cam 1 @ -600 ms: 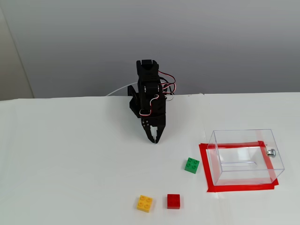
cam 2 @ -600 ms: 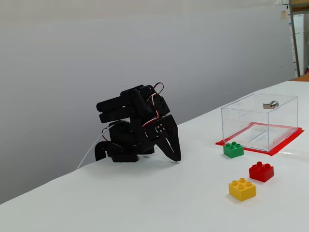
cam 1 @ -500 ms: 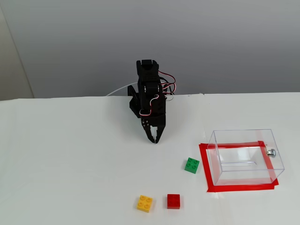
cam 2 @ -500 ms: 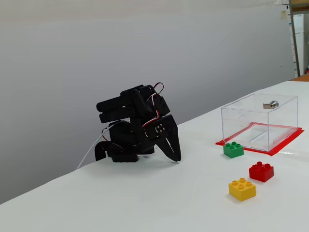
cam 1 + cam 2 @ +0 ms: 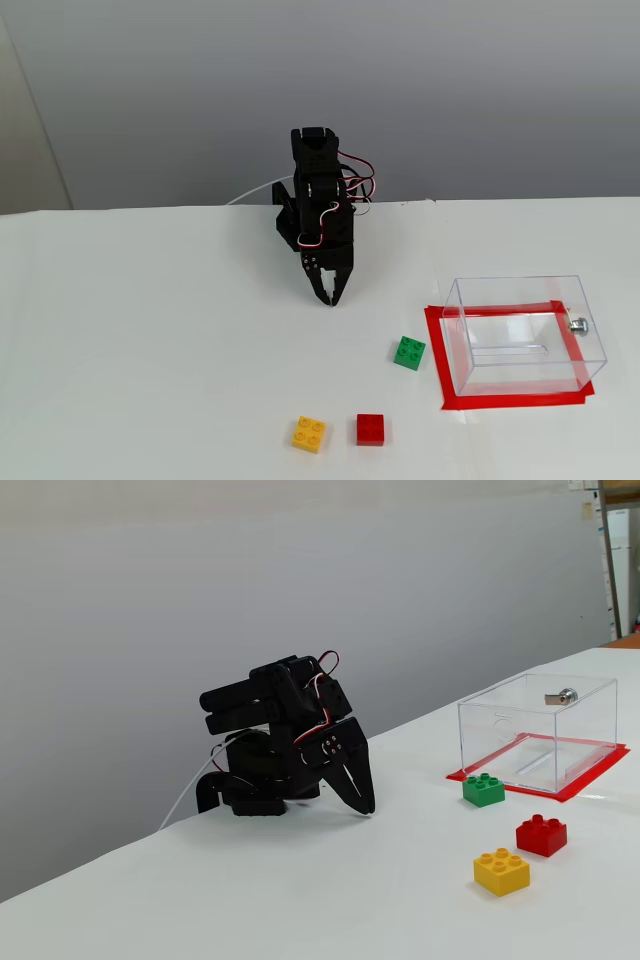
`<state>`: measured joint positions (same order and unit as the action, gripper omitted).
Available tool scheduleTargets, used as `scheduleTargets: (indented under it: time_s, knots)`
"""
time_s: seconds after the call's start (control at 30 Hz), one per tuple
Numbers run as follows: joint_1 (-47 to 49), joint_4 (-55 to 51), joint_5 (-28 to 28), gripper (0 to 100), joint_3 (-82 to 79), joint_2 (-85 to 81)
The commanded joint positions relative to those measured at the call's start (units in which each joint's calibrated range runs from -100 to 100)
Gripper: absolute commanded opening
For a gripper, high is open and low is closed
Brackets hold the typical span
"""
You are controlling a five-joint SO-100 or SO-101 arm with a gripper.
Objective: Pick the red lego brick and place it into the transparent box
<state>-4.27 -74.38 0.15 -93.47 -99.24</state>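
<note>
Three bricks lie near the counter's front edge; the red lego brick, probably light, rigid and slick, suits a pinch across flat sides, while the fingers rest pressed together, well apart.

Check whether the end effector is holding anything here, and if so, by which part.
Nothing is held. The black end effector points down at the bare white table, fingers together, well away from the small red plastic lego brick.
</note>
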Motion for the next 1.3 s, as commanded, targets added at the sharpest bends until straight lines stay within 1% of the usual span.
scheduleTargets:
  time_s: [0.0,1.27]
  knots:
    - [0.0,-0.3,-0.2,2,1.3,-0.5]
    - [0.5,-0.2,-0.5,2,1.3,-0.5]
